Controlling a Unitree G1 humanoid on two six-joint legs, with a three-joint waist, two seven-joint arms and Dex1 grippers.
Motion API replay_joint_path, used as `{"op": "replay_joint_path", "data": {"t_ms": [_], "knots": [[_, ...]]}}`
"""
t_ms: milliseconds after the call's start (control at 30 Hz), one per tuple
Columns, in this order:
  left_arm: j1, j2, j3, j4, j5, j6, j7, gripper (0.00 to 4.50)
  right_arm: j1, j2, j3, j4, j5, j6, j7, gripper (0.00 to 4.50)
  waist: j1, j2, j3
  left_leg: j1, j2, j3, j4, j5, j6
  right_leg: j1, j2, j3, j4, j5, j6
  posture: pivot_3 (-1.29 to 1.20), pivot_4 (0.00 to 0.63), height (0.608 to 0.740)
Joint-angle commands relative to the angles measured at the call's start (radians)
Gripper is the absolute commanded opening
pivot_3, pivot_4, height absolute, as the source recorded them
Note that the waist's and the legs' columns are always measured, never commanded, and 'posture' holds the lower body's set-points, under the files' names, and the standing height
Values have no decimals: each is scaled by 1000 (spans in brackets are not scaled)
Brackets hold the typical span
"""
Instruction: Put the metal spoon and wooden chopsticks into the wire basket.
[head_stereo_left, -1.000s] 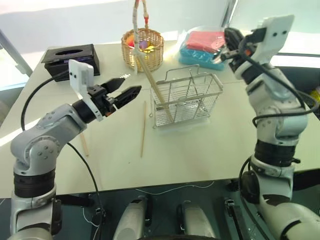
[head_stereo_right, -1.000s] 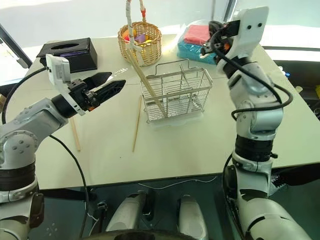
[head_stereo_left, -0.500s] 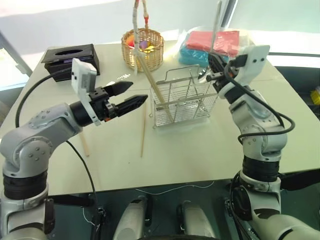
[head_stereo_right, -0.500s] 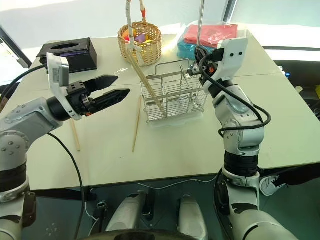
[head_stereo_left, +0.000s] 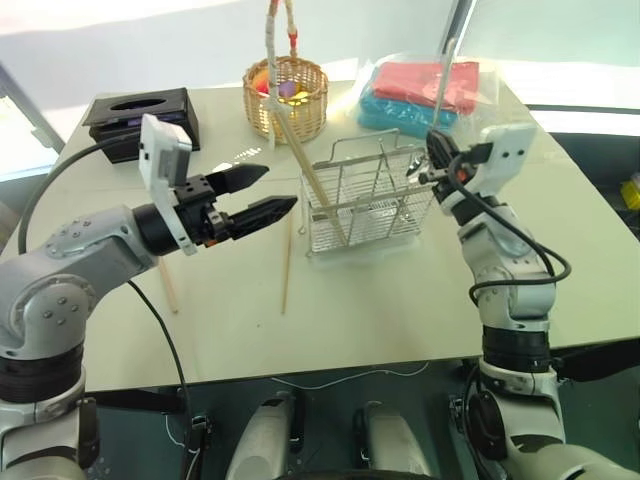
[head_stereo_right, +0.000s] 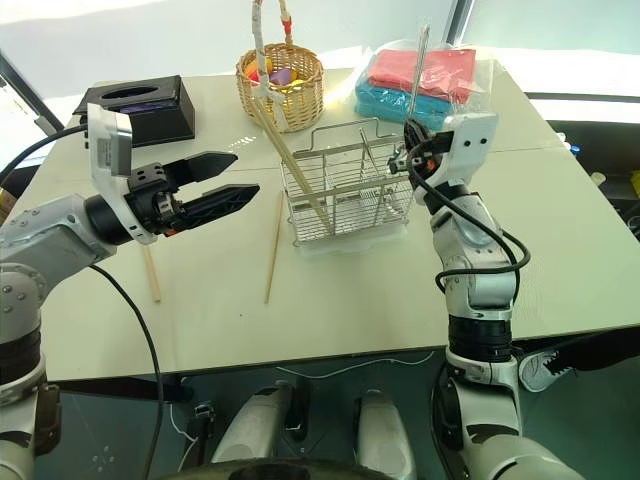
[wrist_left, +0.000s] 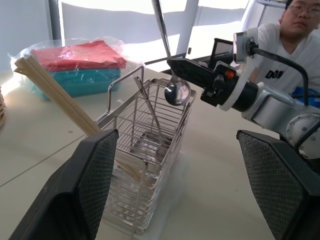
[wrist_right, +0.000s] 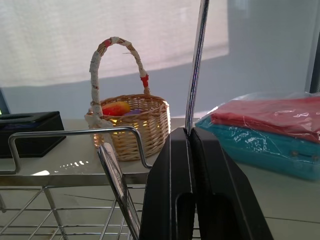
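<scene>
The wire basket (head_stereo_left: 372, 203) stands mid-table. A pair of wooden chopsticks (head_stereo_left: 301, 160) leans in its left end, tips sticking out toward the back left. My right gripper (head_stereo_left: 437, 158) is at the basket's right end, shut on the metal spoon (wrist_right: 196, 65). The spoon's handle points up and its bowl (wrist_left: 176, 92) hangs at the basket's top rim. A slim metal utensil (wrist_left: 149, 107) stands slanted inside the basket. My left gripper (head_stereo_left: 262, 192) hovers left of the basket, open and holding nothing.
One loose chopstick (head_stereo_left: 287, 255) lies on the table in front of the basket's left end, another (head_stereo_left: 168, 290) farther left. A wicker basket (head_stereo_left: 285, 95), a black tissue box (head_stereo_left: 140, 112) and bagged red and teal cloths (head_stereo_left: 425, 88) line the back. A person (wrist_left: 295, 30) sits at the table's right side.
My right gripper has come down with the spoon, from higher up to the basket's right end. The left gripper has stayed open and has barely shifted.
</scene>
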Motion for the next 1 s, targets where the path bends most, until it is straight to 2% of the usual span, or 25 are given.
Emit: {"op": "replay_joint_path", "data": {"t_ms": [33, 267, 367, 567, 800, 1000], "knots": [[-9, 11, 35, -28, -12, -11, 3, 4009, -4, 9, 3, -27, -4, -47, 2, 938, 0, 0, 0, 0, 0, 0, 0, 0, 0, 0, 0, 0, 0, 0, 0, 0, 150, 740], [-6, 7, 35, -22, -4, -15, 11, 4009, -11, 1, 14, -39, -11, -37, -7, 4288, 1, 0, 0, 0, 0, 0, 0, 0, 0, -1, 0, 0, 0, 0, 0, 0, 150, 740], [-3, -2, 36, -8, 8, -22, 22, 4009, -36, -11, 10, -51, -5, -17, -13, 4288, 1, 0, 0, 0, 0, 0, 0, -1, -1, -1, 0, 0, 0, 0, 0, 0, 150, 740], [26, -53, 28, 67, 134, -76, 109, 4009, -158, -139, -31, -166, 79, 195, 4, 4288, 2, 1, 0, 0, 0, 0, 0, 0, 0, -1, 0, 0, 0, 0, 0, 0, 150, 740], [90, -168, -16, 113, 293, -146, 199, 4009, -279, -438, -110, -270, 325, 608, 149, 4288, 8, -1, 0, -1, 0, 0, -1, -1, -1, -1, -2, 0, -2, 0, 0, 0, 150, 740], [88, -241, -107, 101, 404, -91, 300, 4009, -325, -642, -189, -286, 607, 899, 300, 4288, 11, -3, 2, -3, 0, 0, -1, -2, 0, 0, -3, 0, -3, 0, 0, 0, 150, 740]]}}
